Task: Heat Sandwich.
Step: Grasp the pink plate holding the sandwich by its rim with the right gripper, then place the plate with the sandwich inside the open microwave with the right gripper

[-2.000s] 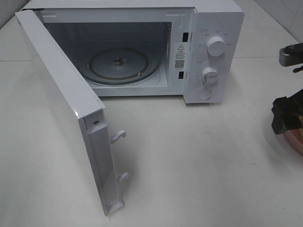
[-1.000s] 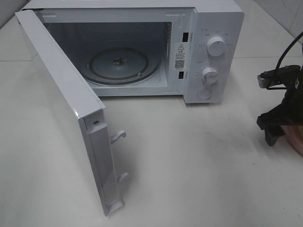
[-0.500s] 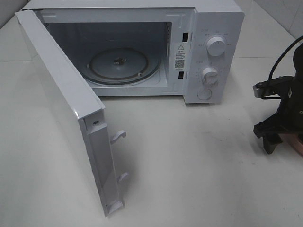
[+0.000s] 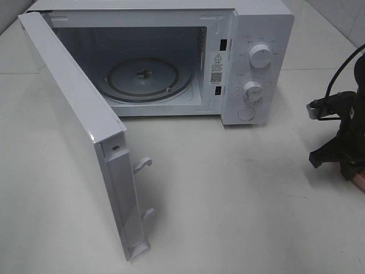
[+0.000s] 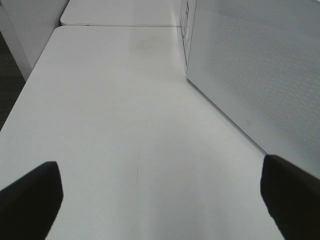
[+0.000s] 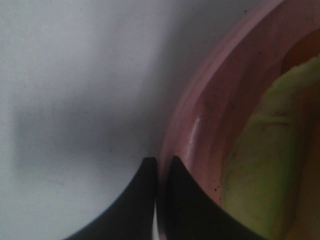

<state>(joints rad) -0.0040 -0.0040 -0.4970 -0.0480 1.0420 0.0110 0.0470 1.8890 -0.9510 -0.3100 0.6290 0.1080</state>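
Note:
In the right wrist view my right gripper (image 6: pixel 161 162) is shut on the rim of the pink plate (image 6: pixel 210 100). On the plate lies the sandwich (image 6: pixel 270 165), blurred, showing pale yellowish-green. In the high view the right gripper (image 4: pixel 342 165) is at the table's right edge with a sliver of the plate (image 4: pixel 360 181) beside it; the sandwich is out of that frame. The left gripper (image 5: pixel 160 200) hangs open over bare table beside the microwave door, with nothing between its fingers.
The white microwave (image 4: pixel 256 63) stands at the back with its door (image 4: pixel 80 125) swung wide toward the front left. Its glass turntable (image 4: pixel 149 79) is bare. White tabletop (image 4: pixel 239 200) stretches between the microwave and the right gripper.
The right gripper came in from the right edge, lowered to the plate and closed on its rim. The left arm has not moved.

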